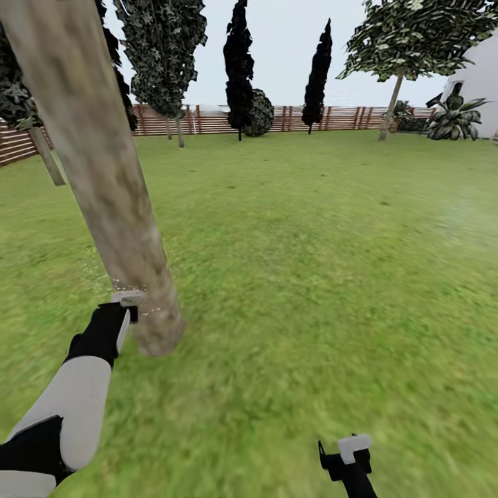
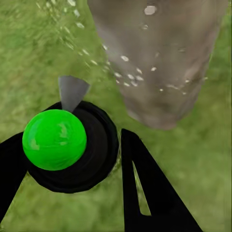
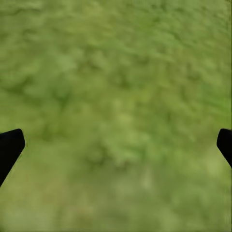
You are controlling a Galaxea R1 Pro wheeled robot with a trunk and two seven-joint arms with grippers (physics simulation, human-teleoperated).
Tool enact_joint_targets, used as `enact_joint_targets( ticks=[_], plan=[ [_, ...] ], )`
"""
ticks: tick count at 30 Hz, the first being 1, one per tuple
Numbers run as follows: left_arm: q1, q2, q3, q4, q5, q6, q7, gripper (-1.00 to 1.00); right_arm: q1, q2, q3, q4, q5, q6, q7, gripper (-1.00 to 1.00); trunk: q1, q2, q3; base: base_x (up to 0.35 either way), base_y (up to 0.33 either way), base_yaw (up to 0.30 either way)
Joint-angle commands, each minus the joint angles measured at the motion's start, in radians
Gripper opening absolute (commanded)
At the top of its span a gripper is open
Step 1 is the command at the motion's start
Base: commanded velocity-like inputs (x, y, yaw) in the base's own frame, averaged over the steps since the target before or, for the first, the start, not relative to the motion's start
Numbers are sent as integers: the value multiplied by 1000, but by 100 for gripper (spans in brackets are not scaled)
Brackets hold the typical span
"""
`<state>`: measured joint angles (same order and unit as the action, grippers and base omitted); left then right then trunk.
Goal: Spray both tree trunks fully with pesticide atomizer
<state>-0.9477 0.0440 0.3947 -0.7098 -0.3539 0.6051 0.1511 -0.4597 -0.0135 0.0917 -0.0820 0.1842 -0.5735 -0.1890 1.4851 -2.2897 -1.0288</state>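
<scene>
Starting at the left: the left gripper [image 1: 124, 311] is seen closed around the pesticide atomizer [image 2: 67, 145], green ball top and grey nozzle aimed at the tree trunk [image 1: 104, 180] just ahead. The trunk's long axis runs up from the grass [image 1: 311, 277], leaning in the head view. White pesticide specks [image 2: 128, 75] are noted on its lower bark only; coverage higher up is judged outstanding. Further right, the right gripper [image 1: 349, 460] hangs spread wide, empty, well apart from the trunk.
</scene>
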Motion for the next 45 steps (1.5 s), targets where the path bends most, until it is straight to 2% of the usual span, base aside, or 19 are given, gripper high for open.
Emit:
enact_joint_targets(
  ticks=[1,9,14,26,37,45],
  plan=[
    [-2,0,1,-14,3,5,3,-100,-1,0,8,1,6,0,-10,100,0,0,-1,0,0,277],
    [12,-6,0,-36,1,6,2,-100,-1,-2,8,1,6,0,-10,100,0,0,-1,0,-129,91],
    [-1,-6,0,-37,1,8,3,-100,-1,-2,7,0,6,0,-10,100,0,0,-1,9,-272,0],
    [2,-6,1,-37,1,10,4,-100,-1,-2,8,-1,6,0,-10,100,0,0,-1,136,-225,7],
    [16,-2,-2,-29,-4,9,6,-100,-1,0,8,-1,5,0,-10,100,0,0,-1,54,-271,242],
    [17,-1,3,-22,-5,8,7,-100,-1,-2,8,-1,6,-2,-10,100,0,0,-1,174,-245,24]
  ],
)
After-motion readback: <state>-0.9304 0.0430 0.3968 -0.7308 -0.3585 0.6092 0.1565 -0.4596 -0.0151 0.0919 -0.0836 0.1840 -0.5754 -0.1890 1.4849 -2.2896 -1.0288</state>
